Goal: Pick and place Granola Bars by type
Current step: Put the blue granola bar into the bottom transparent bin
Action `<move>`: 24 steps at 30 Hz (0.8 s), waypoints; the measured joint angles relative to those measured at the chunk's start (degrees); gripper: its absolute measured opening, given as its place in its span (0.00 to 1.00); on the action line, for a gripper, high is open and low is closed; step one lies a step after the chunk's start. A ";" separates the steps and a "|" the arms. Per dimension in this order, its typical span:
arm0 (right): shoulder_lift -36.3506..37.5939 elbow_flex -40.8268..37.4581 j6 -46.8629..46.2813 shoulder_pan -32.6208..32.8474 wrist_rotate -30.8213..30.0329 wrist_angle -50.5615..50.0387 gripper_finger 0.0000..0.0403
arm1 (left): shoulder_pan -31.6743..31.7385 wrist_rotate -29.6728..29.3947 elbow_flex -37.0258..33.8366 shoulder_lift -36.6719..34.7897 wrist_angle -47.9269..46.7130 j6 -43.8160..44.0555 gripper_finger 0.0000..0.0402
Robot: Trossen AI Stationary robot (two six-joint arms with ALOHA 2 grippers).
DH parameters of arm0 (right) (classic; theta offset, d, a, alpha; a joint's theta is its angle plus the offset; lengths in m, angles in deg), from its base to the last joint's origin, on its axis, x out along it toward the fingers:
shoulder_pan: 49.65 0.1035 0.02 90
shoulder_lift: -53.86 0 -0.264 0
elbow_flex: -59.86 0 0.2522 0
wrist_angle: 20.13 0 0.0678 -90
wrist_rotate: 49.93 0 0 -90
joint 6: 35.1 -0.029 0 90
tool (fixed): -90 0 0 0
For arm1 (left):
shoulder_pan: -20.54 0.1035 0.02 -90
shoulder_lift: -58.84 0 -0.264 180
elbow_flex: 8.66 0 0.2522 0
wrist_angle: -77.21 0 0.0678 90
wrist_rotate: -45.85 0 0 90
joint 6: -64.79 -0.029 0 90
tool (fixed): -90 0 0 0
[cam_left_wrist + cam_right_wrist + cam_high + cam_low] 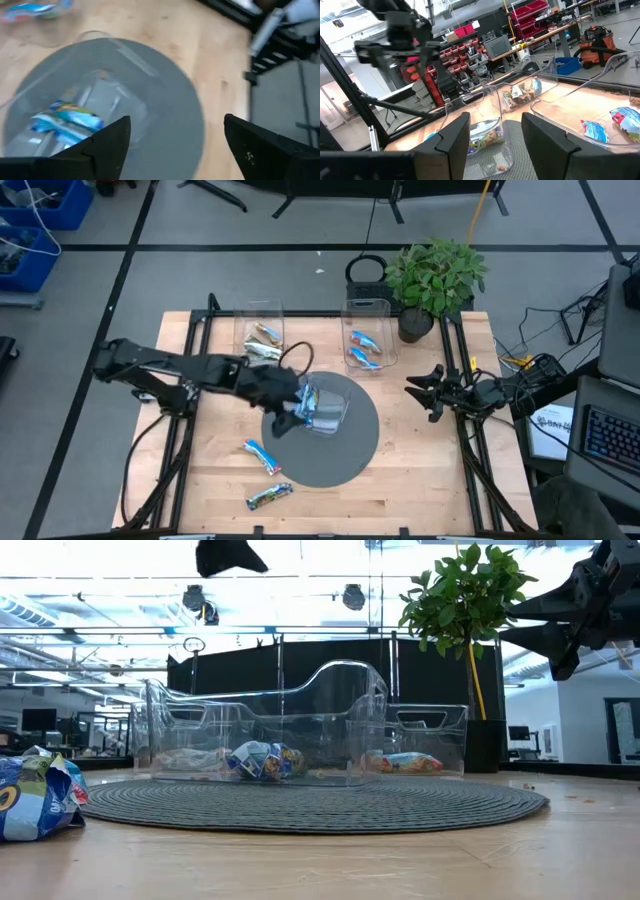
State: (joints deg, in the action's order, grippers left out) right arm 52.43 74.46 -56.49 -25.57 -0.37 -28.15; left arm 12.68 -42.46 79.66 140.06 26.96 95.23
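Observation:
On the round grey mat stands a clear bin with silvery-blue granola bars lying in it. My left gripper hangs open above that bin's left side, nothing between its fingers. Two more clear bins stand at the far side: one with tan bars, one with blue bars. A blue bar and a green-gold bar lie loose on the table near the front left. My right gripper waits open at the table's right.
A potted plant stands at the far right corner beside the bin with blue bars. Black frame rails run along the table's left and right sides. In the low view a loose bar lies close by on the left.

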 joint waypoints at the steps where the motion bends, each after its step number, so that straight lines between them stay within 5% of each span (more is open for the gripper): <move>1: 0.00 0.02 -0.02 0.02 0.00 0.02 0.42 | -1.29 -0.02 0.01 -0.52 0.10 -0.01 0.82; 10: 0.00 0.02 -0.02 0.02 0.00 0.02 0.42 | -9.68 -2.56 0.00 -1.85 -6.69 9.04 0.90; 24: 0.00 0.02 -0.01 0.01 0.00 0.01 0.42 | -21.92 -16.44 0.02 -1.48 -15.52 21.80 0.90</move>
State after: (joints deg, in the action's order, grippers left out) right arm 52.43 74.49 -56.50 -25.56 -0.37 -28.14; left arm -9.24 -58.90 79.69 138.58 11.44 117.04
